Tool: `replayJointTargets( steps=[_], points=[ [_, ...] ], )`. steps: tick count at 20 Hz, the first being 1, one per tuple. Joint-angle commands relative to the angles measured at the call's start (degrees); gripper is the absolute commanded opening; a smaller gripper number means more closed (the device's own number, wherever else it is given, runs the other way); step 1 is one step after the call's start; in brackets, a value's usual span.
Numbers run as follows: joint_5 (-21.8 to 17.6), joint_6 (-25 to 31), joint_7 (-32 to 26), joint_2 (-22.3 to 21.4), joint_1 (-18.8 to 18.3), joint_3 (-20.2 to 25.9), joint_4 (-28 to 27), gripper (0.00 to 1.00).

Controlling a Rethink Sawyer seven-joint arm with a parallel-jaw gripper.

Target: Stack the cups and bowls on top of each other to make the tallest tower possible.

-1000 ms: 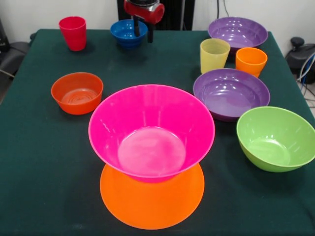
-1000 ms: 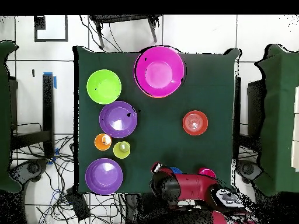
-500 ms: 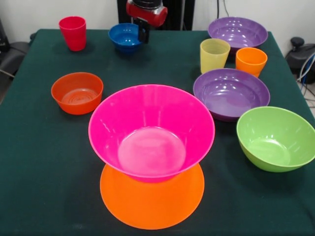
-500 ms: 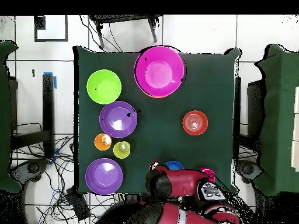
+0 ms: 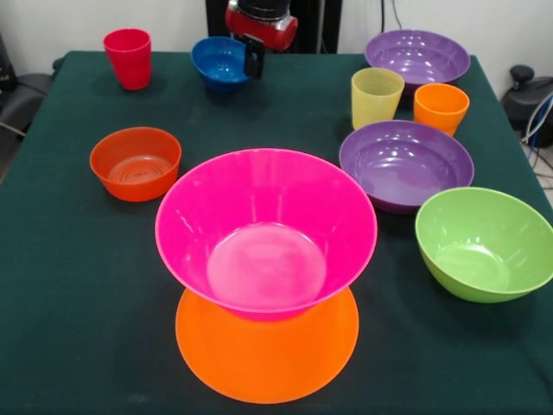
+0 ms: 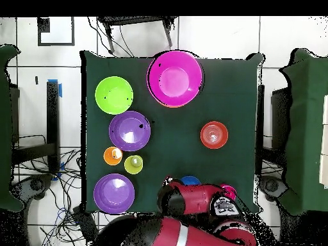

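Your gripper (image 5: 256,65) is hanging at the far side of the table, pressing against the right rim of the small blue bowl (image 5: 220,60). It is pinching that rim. Over the last second it has closed on the rim, and the bowl has shifted slightly left. A pick of this bowl is probably under way.

To the left the red cup (image 5: 128,57) is standing upright. Nearer is the red-orange bowl (image 5: 136,162).

The tower (image 5: 266,259) is standing at the near edge and is only two pieces so far: the hot pink bowl (image 5: 266,229) sitting on the orange plate (image 5: 268,359).

The overhead view is hiding the grasp, since the red arm (image 6: 192,200) is covering all but a sliver of the blue bowl. The front view is showing the rim contact.
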Motion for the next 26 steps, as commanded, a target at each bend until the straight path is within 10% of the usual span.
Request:
replayJointTargets(
  steps=[1, 26],
  points=[
    [0.50, 4.22, -1.91, -1.47, -5.38, 8.46, -9.29, 0.00],
    [-3.06, 11.39, -6.64, -5.06, -11.29, 13.86, -11.96, 0.00]
  ],
)
